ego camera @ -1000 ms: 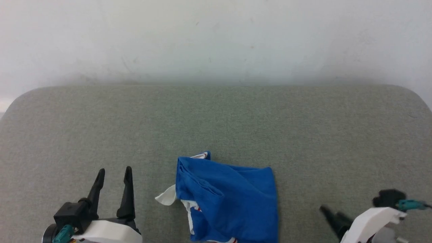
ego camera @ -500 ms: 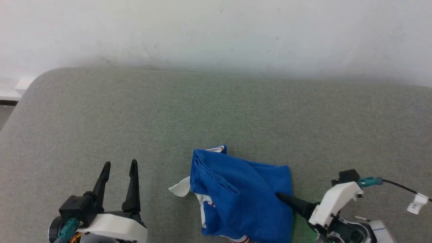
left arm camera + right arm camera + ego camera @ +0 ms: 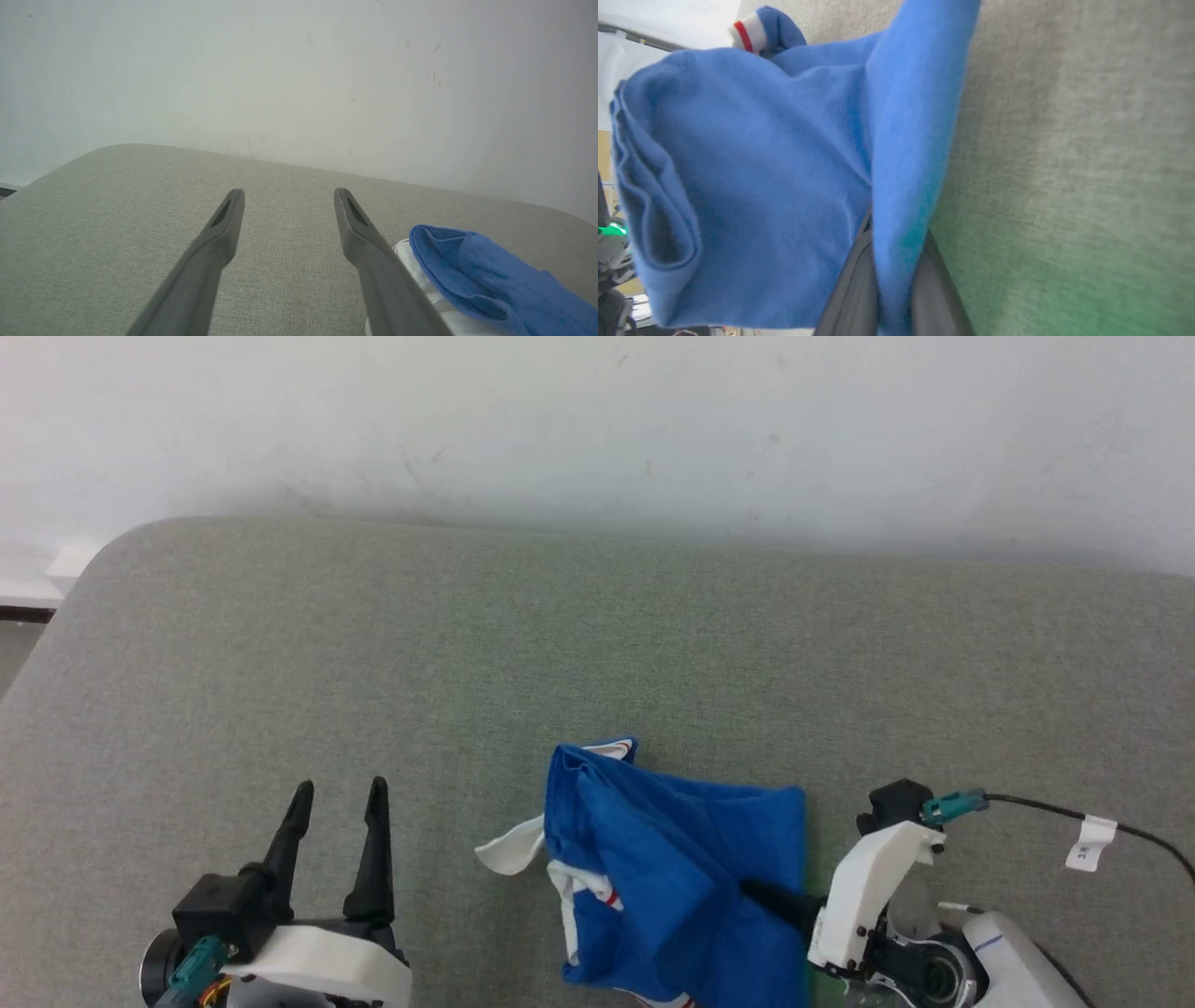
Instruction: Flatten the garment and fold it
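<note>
Flattening is in hand. The blue jersey [image 3: 672, 868] lies bunched on the grey fabric tabletop [image 3: 373, 663]. The right jaws are clamped on a fold of its edge, with cloth pinched between them. The left jaws stand apart and empty, the jersey lying off to their right. The next move probably calls for drawing that fold outward while the left jaws take the opposite side.

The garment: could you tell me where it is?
Low in the head view, right of centre, the garment lies bunched on the grey surface between the left claw and the right claw gripping its edge.
</note>
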Tool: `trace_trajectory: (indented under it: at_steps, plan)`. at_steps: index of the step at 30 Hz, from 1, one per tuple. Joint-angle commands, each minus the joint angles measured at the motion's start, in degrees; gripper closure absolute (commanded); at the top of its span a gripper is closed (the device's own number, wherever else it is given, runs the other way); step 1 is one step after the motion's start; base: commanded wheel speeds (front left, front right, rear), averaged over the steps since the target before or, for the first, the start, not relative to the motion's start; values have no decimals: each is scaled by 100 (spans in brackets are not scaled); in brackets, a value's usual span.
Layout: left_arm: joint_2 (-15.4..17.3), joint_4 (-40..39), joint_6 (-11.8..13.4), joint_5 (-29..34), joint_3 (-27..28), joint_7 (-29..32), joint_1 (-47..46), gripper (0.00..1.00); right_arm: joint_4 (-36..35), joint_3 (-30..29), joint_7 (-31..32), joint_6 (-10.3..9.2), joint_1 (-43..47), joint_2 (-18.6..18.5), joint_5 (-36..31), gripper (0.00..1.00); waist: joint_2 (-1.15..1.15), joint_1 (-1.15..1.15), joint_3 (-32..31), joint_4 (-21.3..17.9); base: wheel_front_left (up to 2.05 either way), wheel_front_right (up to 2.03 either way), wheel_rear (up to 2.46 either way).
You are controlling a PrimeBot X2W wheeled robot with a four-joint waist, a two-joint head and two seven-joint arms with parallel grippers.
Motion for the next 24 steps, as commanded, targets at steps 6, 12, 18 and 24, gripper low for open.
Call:
trace_trajectory:
  at_steps: [6, 12, 18, 24]
  plan:
    - [-5, -17, -51, 46, 25, -26, -72, 0, -643, 629, -447, -4, -154, -782, -1036, 100, 0, 0, -61, -262, 0, 0, 0]
    - [-17, -69, -48, 72, 58, -27, -9, 0, -1116, 816, -273, -4, -69, -1338, -1877, 100, 0, 0, -58, -618, 0, 0, 0]
    - [-14, -188, -38, 100, 118, -27, 12, 0, -1453, 779, 81, -4, 29, -1715, -2482, 100, 0, 0, 40, -1095, 0, 0, 0]
    - [8, -415, -63, 170, 150, -27, -99, 0, -1674, 701, 350, -4, -207, -2070, -2992, 100, 0, 0, 480, -1821, 0, 0, 0]
